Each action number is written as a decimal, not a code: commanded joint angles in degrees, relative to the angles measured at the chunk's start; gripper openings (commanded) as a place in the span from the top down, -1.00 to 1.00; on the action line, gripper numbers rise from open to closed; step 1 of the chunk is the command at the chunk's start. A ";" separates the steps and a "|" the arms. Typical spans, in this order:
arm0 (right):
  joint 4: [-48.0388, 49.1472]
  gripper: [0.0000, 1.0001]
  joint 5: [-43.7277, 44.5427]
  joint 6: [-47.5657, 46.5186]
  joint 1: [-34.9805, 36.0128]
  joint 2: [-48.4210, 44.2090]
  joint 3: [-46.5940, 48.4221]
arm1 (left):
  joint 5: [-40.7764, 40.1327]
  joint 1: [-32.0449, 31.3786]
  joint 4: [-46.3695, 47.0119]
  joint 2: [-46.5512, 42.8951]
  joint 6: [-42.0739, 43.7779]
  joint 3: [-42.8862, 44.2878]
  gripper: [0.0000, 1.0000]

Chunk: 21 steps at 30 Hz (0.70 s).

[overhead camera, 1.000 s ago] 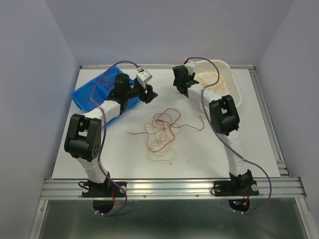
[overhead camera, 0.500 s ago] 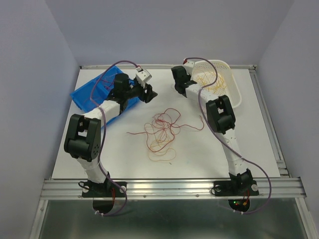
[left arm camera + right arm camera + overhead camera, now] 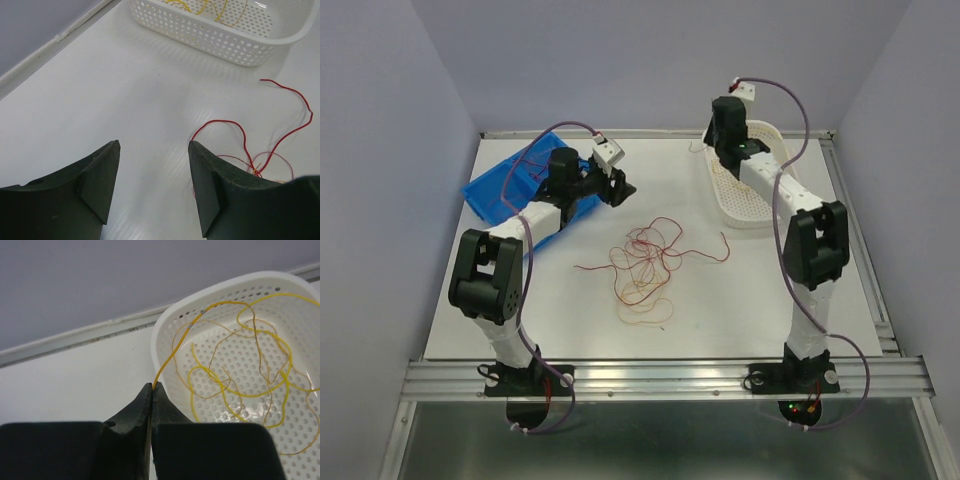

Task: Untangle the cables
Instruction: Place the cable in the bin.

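Note:
A loose tangle of thin red and yellow cables [image 3: 645, 262] lies mid-table; some red strands [image 3: 220, 121] show in the left wrist view to the right of the fingers. More yellow cables [image 3: 240, 395] coil inside the white basket [image 3: 740, 222]. My right gripper [image 3: 152, 386] is shut on one yellow strand [image 3: 172, 355] that rises from its tips and arcs over the basket's rim [image 3: 165, 325]. In the top view the right gripper [image 3: 712, 143] hangs at the basket's far left end. My left gripper [image 3: 154, 145] stands open and empty over bare table, up-left of the tangle [image 3: 625, 188].
A blue tray [image 3: 490, 190] lies at the back left under the left arm. The basket's perforated wall [image 3: 220, 45] stands beyond the left fingers. Walls close the table at the back and both sides. Mauve cables loop off both arms.
The right arm swung from the basket's left side up and back over the basket, and its jaws closed on a yellow strand. The left arm and the table tangle stayed put.

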 commanded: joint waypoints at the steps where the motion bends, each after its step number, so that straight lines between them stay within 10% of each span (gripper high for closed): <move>1: 0.84 0.99 -8.40 0.93 -5.12 -4.24 -5.31 | 1.04 0.14 2.01 -1.62 -0.25 0.35 -0.36; 16: -3.46 0.81 -10.61 0.05 -12.78 1.65 -11.13 | 0.34 0.23 1.66 -1.89 0.19 0.26 -0.36; 21: -4.69 0.24 -11.76 -0.39 -12.78 0.86 -9.80 | -0.37 0.23 1.49 -2.06 0.55 0.26 -0.36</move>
